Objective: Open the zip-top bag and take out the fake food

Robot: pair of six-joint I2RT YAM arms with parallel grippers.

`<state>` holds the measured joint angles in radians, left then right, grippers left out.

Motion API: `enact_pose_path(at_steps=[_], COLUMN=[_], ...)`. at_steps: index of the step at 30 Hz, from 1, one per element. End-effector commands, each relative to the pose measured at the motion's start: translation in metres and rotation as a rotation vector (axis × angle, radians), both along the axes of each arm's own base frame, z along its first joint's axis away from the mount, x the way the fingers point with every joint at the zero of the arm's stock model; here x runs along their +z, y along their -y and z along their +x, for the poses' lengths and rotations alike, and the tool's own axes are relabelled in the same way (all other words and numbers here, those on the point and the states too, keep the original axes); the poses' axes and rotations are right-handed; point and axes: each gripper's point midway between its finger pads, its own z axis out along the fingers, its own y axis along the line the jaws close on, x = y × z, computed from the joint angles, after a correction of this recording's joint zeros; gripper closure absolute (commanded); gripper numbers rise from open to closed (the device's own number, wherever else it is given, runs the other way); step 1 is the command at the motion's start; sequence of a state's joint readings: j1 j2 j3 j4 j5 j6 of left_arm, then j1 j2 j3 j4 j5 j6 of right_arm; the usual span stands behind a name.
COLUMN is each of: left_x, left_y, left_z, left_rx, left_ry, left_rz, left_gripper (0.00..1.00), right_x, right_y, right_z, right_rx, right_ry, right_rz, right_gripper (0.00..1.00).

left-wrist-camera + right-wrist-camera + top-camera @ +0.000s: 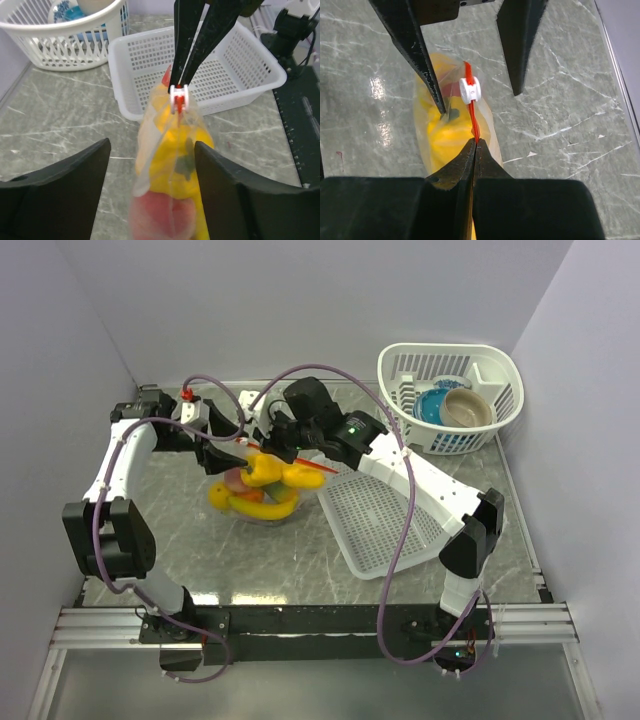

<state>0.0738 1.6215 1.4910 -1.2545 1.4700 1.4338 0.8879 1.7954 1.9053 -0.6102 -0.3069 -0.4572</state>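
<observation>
The zip-top bag (256,490) stands on the marble table, stuffed with fake food: yellow pieces (172,145) and a pink one (167,212) show through the plastic. Its red zip strip (472,117) runs along the top edge and carries a white slider (469,90). My right gripper (475,142) is shut on the strip just behind the slider. My left gripper (152,150) is open, one finger on each side of the bag's upper part. Its right finger (225,185) lies against the plastic, and the left finger (75,175) stands apart from it.
A flat white mesh basket (385,510) lies right of the bag, partly under my right arm. At the back right stands a round white basket (450,360) that holds a blue bowl (432,405) and a tan bowl (468,408). Walls close off the table's sides.
</observation>
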Motion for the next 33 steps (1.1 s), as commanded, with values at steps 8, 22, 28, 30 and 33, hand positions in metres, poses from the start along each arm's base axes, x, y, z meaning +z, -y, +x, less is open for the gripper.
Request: enact_pose_path(at_steps=[8, 22, 28, 30, 33], left_x=[0.064, 0.029, 0.038, 0.043, 0.050], left_y=[0.011, 0.008, 0.009, 0.009, 0.010], left_z=[-0.030, -0.032, -0.017, -0.014, -0.011], left_rx=[-0.076, -0.021, -0.025, -0.026, -0.033], left_ry=[0.041, 0.018, 0.005, 0.025, 0.026], left_rz=[-0.205, -0.135, -0.186, -0.201, -0.215], left_gripper=[0.41, 0.21, 0.10, 0.12, 0.22], right_x=[0.024, 0.043, 0.047, 0.046, 0.044], right_y=[-0.003, 0.008, 0.001, 0.000, -0.002], right_z=[-0.003, -0.003, -0.007, -0.007, -0.008], right_rx=[-0.012, -0.041, -0.016, -0.013, -0.010], right_ry=[0.080, 0.133, 0.101, 0.092, 0.083], right_rz=[0.108, 0.151, 0.162, 0.161, 0.159], right_gripper=[1.00, 1.00, 1.00, 1.00, 1.00])
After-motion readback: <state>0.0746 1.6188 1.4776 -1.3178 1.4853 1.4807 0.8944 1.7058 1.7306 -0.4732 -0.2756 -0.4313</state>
